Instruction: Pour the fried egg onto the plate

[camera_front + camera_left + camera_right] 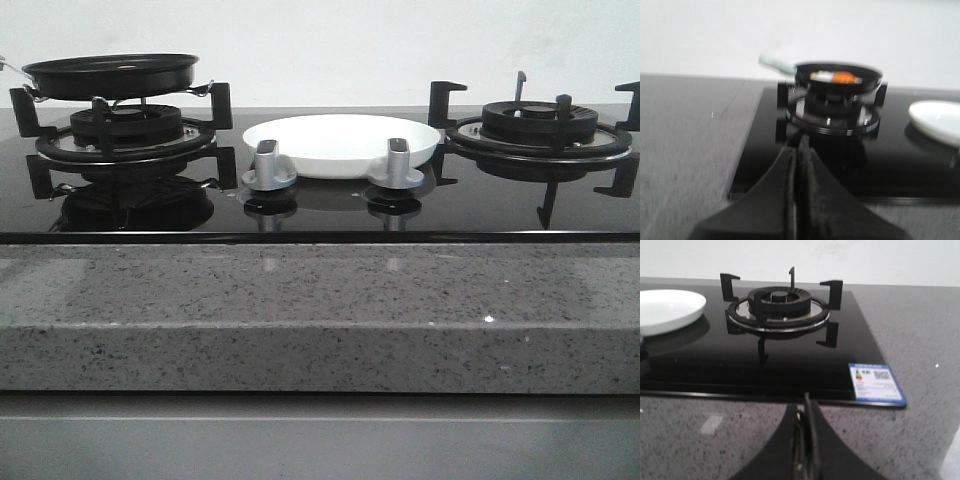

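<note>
The black frying pan point(110, 75) sits on the left burner point(125, 135). In the left wrist view the pan point(840, 82) has a pale green handle point(774, 62), and the fried egg point(835, 77) lies in it, whitish with an orange yolk. The pan's rim hides the egg in the front view. The white plate point(340, 143) rests on the black glass hob between the burners, and also shows in the left wrist view point(937, 120) and the right wrist view point(667, 310). My left gripper point(799, 142) is shut and empty, short of the pan. My right gripper point(806, 402) is shut and empty over the granite counter.
Two grey knobs point(268, 165) point(398, 165) stand in front of the plate. The right burner point(538, 125) with its black pan supports is bare. A blue-edged label point(876, 381) is stuck on the hob's corner. A speckled grey counter point(320, 310) runs along the front.
</note>
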Robot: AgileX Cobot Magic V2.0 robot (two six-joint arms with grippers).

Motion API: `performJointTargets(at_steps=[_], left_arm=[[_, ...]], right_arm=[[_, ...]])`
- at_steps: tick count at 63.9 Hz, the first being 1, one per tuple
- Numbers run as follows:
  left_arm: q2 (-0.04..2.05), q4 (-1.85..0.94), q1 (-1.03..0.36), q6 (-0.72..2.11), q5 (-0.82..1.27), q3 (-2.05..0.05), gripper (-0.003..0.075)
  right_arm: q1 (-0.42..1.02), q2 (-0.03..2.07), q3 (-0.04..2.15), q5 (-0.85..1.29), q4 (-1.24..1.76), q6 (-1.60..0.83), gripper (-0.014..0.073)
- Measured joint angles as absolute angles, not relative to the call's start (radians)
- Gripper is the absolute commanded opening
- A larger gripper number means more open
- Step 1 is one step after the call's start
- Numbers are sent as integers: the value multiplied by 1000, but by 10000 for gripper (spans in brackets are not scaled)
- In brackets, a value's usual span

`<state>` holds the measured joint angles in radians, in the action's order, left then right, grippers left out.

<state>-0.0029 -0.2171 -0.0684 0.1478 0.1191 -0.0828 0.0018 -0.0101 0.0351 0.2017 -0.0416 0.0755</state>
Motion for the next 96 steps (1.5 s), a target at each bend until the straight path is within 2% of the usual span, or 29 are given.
performJointTargets(at_steps=[14,33,42,48,51,53,59,65,67,70,96], left_arm=[[199,-219,-68,146,191,-305,-20],[568,-188,-68,146,219,-522,-19],[644,-186,-68,146,179,-550,-6],[652,-186,-68,146,157,-550,86],[653,-186,-68,146,149,-550,165],[653,-186,-68,146,144,-550,219],[653,-186,-68,146,139,-550,461],[653,-186,-68,146,139,-550,623],[653,-186,-68,146,139,-550,650],[653,-186,-68,146,139,-550,671],[653,-186,-68,146,139,-551,671]], right_arm=[[2,58,243,287,-42,75,-60],[2,362,495,322,-42,75,-60],[2,460,530,287,-42,75,-12],[2,476,531,277,-42,75,109],[2,476,531,277,-42,75,199],[2,476,531,277,-42,75,257],[2,476,531,275,-42,75,473],[2,476,531,274,-42,75,583],[2,476,531,274,-42,75,605],[2,476,531,274,-42,75,614],[2,510,539,254,-42,75,612]])
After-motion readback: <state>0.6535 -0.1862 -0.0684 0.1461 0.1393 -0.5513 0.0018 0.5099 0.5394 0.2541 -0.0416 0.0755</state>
